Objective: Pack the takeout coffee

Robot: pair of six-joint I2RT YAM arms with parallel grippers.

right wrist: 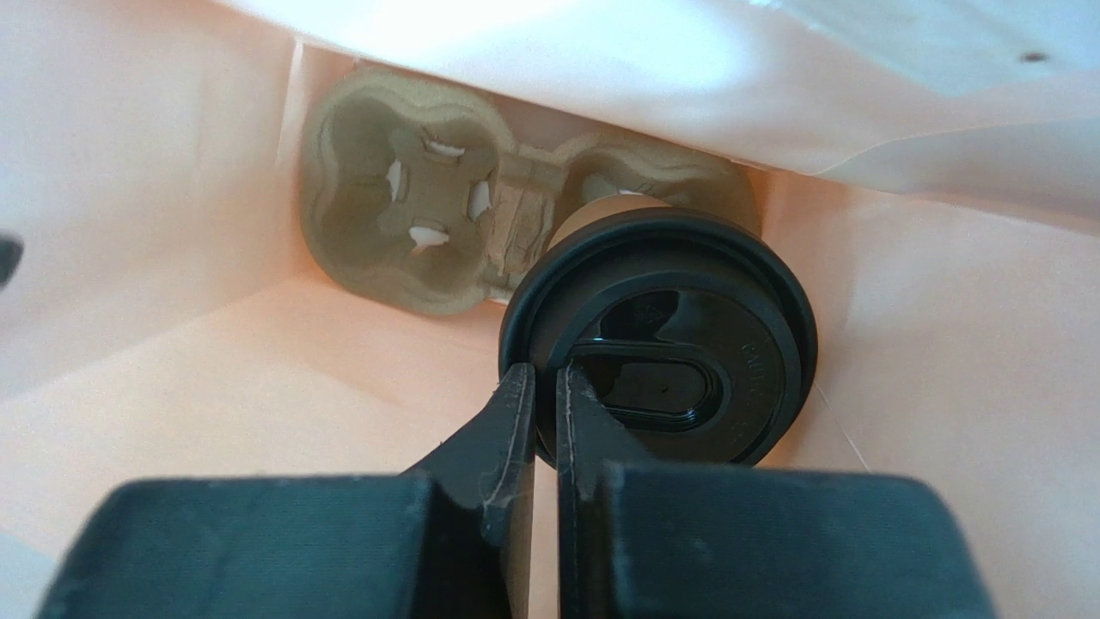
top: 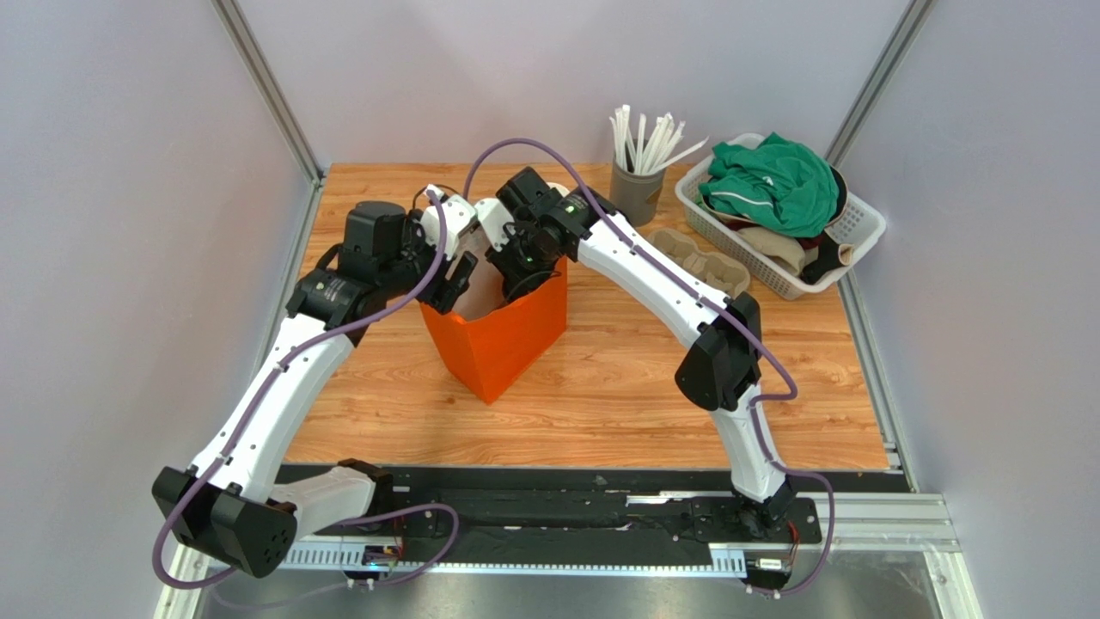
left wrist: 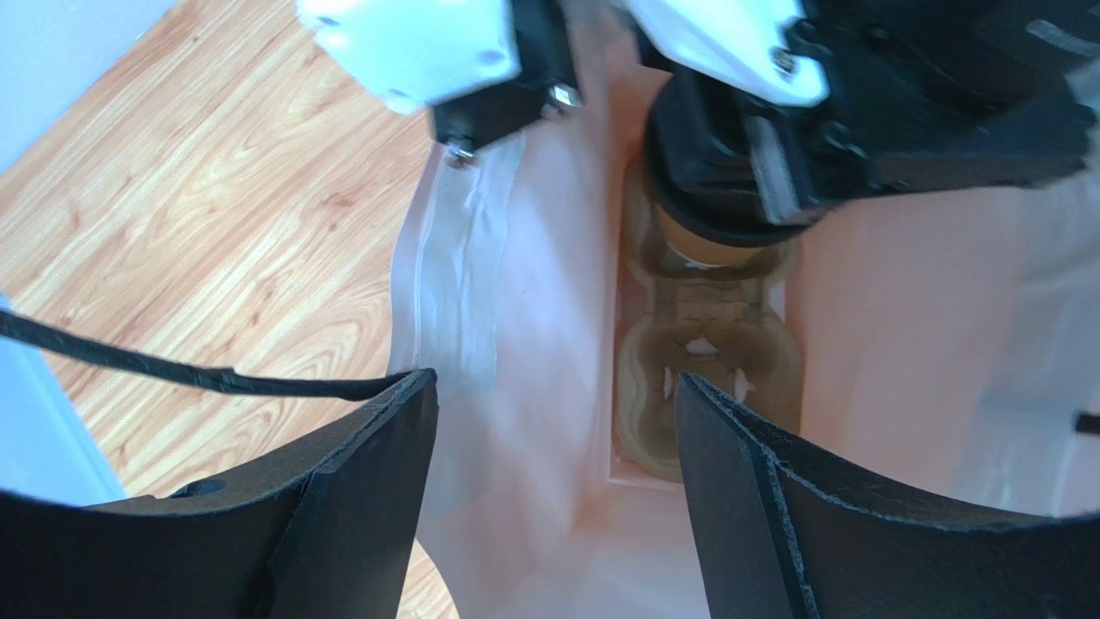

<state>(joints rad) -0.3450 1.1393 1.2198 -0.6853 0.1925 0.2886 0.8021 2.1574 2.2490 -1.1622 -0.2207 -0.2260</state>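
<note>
The takeout coffee [right wrist: 672, 323], a tan cup with a round black lid, hangs inside the orange bag [top: 504, 338]. My right gripper [right wrist: 542, 377] is shut on the near-left rim of its lid. The cup sits just over one pocket of a cardboard cup carrier [right wrist: 387, 213] lying on the bag's floor. In the left wrist view the cup [left wrist: 704, 245] shows under the right arm's black fingers, above the carrier [left wrist: 704, 387]. My left gripper [left wrist: 555, 381] is open at the bag's left rim, looking down into the bag with nothing between its fingers.
A grey holder of white straws [top: 635, 187] stands at the back. A white basket [top: 859, 226] with green cloth is at the back right. Another cardboard carrier [top: 704, 258] lies on the table in front of it.
</note>
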